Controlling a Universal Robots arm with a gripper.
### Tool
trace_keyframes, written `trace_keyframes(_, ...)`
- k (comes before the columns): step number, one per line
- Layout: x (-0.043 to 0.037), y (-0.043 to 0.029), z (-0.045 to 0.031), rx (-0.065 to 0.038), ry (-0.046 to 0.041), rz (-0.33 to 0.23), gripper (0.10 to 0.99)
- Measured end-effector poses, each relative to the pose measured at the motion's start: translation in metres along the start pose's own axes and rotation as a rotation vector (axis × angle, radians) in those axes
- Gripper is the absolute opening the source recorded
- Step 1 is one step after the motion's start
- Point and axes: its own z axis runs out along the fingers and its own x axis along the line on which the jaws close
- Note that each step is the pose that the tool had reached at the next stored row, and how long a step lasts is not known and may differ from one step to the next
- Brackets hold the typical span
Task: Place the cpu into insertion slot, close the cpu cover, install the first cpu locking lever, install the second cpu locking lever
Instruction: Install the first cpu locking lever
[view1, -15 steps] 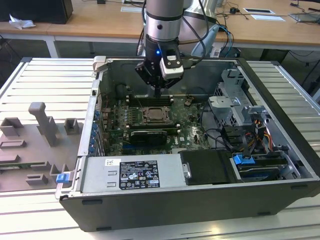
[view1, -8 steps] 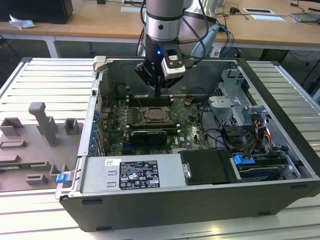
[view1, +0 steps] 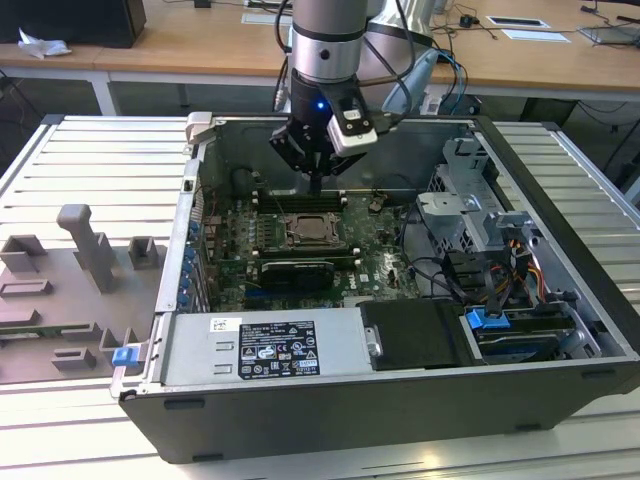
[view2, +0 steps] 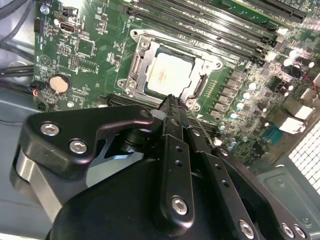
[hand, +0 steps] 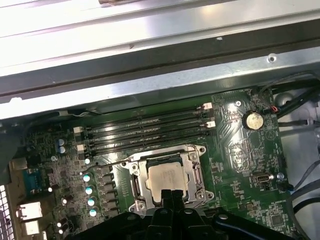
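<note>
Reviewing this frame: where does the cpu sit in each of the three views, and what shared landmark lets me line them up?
Exterior view: the cpu sits inside the open case, near the gripper.
Second wrist view: pale square framed by the cpu cover, just beyond the gripper.
First wrist view: pale square between the gripper and the memory slots.
Shared landmark: those long dark memory slots beside it.
</note>
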Motion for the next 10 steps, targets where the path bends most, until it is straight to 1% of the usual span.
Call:
trace_keyframes(4,0.0000,0.0000,0.0000,0.000,0.0003,-0.029,0.106)
trace_keyframes(10,0.0000,0.0000,0.0000,0.000,0.0011,-0.094,0.106)
